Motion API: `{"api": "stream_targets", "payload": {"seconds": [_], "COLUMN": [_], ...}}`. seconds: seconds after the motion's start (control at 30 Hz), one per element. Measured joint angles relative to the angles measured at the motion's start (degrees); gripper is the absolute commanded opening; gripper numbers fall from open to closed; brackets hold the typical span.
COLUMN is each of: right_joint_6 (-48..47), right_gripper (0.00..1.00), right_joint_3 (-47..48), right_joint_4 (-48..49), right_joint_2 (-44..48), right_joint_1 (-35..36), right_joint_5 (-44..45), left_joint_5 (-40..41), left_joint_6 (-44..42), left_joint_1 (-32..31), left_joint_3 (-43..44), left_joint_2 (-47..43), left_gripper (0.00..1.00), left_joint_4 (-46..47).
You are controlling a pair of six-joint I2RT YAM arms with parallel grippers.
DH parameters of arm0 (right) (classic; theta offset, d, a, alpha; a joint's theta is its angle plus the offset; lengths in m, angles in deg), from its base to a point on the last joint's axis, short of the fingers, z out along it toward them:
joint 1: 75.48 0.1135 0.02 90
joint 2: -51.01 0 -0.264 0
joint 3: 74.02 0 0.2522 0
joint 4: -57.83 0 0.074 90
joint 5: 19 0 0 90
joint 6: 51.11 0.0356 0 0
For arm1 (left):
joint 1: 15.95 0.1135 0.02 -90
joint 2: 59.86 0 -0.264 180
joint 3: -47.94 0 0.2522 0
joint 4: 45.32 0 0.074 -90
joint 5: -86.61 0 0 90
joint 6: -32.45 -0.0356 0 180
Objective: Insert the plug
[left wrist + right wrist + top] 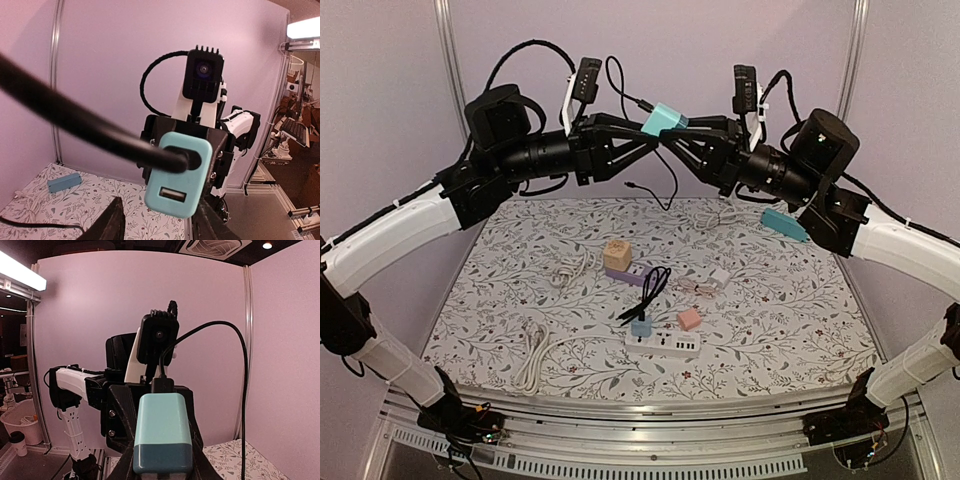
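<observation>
In the top view both arms are raised and meet nose to nose high over the patterned table (500, 300). The teal adapter (665, 120) hangs between them, well above the white power strip (665, 343). Its long axis runs along the line from arm to arm. The right gripper (678, 138) is clamped on it, and the left gripper (645, 143) is just beside it. The black cable (616, 85) loops up from the end that faces the left arm. From the left wrist, that ported face looks straight into the lens. It is a rounded teal rectangle with the black plug (192, 159) seated in the upper socket and a bare USB slot (172, 194) below. The left gripper (157, 207) has its fingers (111, 222) spread to either side of the adapter's lower edge. Whether they touch it I cannot tell. From the right wrist, the adapter (162, 432) stands upright in the frame and points away from the camera. It is pale teal with a darker band at its near end, pinched between the right fingers (199, 465). The plug (161, 385) sits at the far end, and its cable (242, 390) arcs over and down the right side.
</observation>
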Motion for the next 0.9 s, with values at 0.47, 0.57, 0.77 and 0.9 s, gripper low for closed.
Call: {"api": "stream_targets", "payload": {"seconds": [0.47,0.57,0.77,0.9], "right_joint_6": [0.07,0.07,0.48,0.5], "right_gripper": [0.0,0.0,0.0,0.37], "right_joint_3": [-0.37,-0.37,-0.37,-0.37], "right_joint_4": [-0.15,-0.13,-0.02,-0.26], "right_joint_2": [-0.02,0.0,0.07,0.11], "right_joint_1": [0.07,0.07,0.11,0.09], "right_joint_5": [-3.32,-3.85,-4.63,-4.94], "left_joint_5": [-6.84,-6.95,-6.78,-6.51], "left_joint_6": [-0.85,-1.09,-2.32,-2.58], "left_joint_1": [-0.15,-0.15,-0.13,-0.17], "left_joint_3": [-0.02,-0.02,0.0,0.02], "left_joint_2": [-1.01,-1.11,-1.14,-1.18], "left_gripper": [0.41,0.37,0.0,0.0], "left_joint_4": [0.04,0.0,-0.02,-0.28]}}
